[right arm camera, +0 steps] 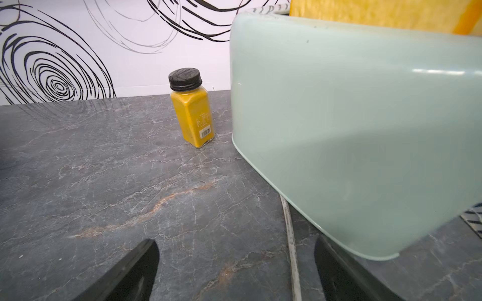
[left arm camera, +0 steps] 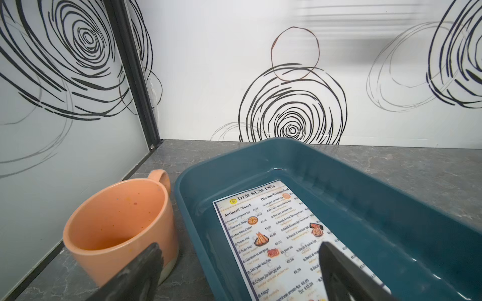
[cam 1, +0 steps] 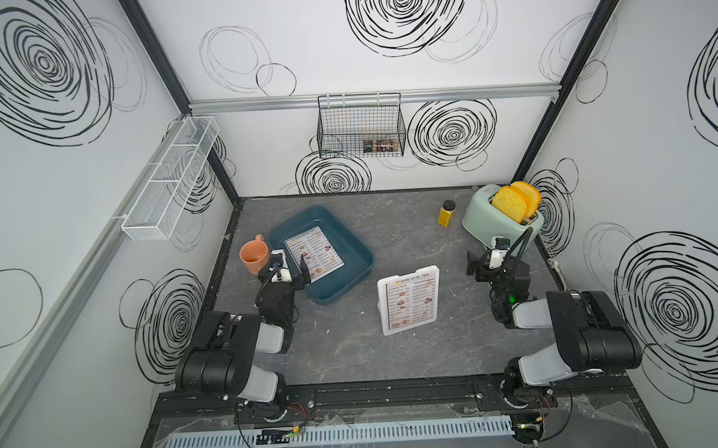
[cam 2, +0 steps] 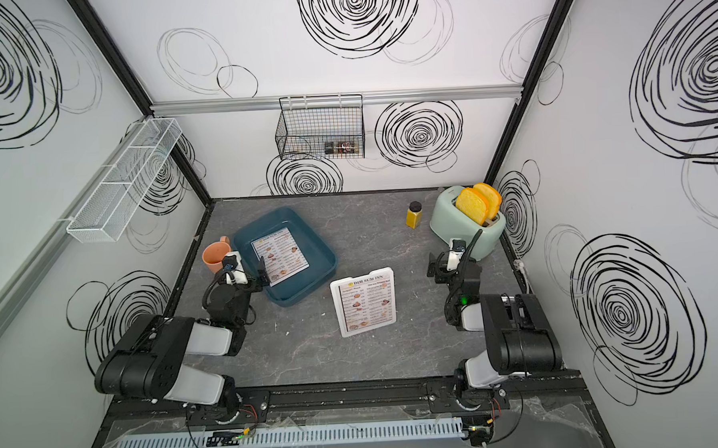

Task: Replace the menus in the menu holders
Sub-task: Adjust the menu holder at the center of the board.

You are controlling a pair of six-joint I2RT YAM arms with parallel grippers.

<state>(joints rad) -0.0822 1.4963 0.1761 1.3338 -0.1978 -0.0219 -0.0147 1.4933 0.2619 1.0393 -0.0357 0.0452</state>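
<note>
Left gripper (left arm camera: 238,247) at 9 o'clock, jaws wide apart. Right gripper (right arm camera: 236,242) at 3 o'clock, likewise. Both arms folded.

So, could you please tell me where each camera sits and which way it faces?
Top views: high at the front, looking down across the table toward the back wall; left arm, right arm show.
Left wrist: on the left arm, facing teal tray, menu, orange mug; open left fingers show.
Right wrist: on the right arm, facing toaster, spice bottle; open right fingers show.
Shared: left wrist and top views both show teal tray, menu, orange mug.
</note>
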